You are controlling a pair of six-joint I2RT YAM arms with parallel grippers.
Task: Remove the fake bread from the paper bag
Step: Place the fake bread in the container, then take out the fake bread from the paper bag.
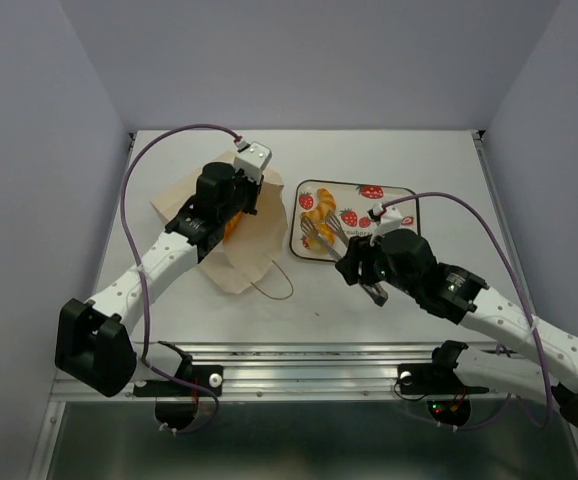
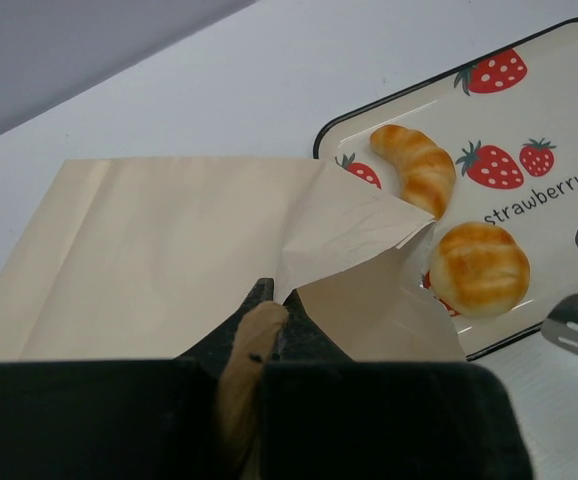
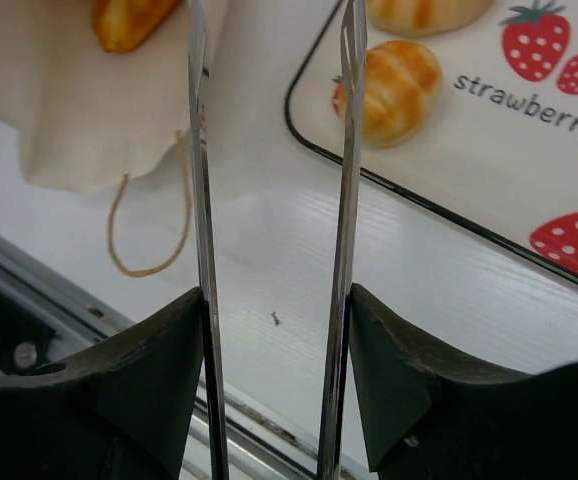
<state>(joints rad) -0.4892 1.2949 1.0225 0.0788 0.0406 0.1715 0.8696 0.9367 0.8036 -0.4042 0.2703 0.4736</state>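
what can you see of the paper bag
The paper bag is cream-beige, creased paper. It lies flat on the table, left of the tray. A folded flap at its open end overlaps the tray's corner. A thin brown cord handle loops out onto the table towards the front edge. The left tool pinches the paper at the opening, where an orange bread piece shows.

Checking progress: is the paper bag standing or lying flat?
Lying flat: the paper bag rests broad side up on the table, cord handle flat too.
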